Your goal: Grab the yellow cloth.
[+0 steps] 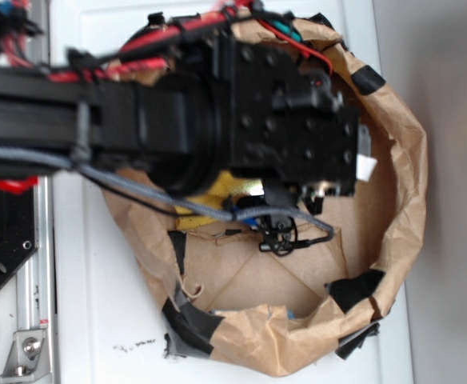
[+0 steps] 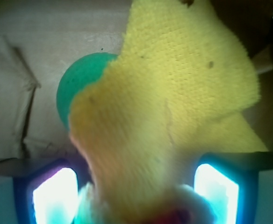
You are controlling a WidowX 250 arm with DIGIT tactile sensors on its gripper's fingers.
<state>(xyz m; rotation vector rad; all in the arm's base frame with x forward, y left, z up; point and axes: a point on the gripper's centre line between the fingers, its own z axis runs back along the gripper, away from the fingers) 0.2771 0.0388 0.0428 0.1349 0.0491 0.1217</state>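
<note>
The yellow cloth (image 2: 174,93) fills the wrist view. It is gathered into a bunch between my gripper's (image 2: 134,191) two fingers and hangs up close to the camera, its frayed edges spread wide. The jaws are closed on the bunched cloth. The green ball (image 2: 78,88) lies behind it on the brown paper, half covered by the cloth. In the exterior view only a sliver of the yellow cloth (image 1: 216,192) shows under my black arm (image 1: 241,104), which hides the fingers.
A crumpled brown paper wall (image 1: 401,160) patched with black tape (image 1: 357,288) rings the work area like a bowl. Cables (image 1: 281,228) hang from the arm over the paper floor. A white table (image 1: 97,304) lies outside.
</note>
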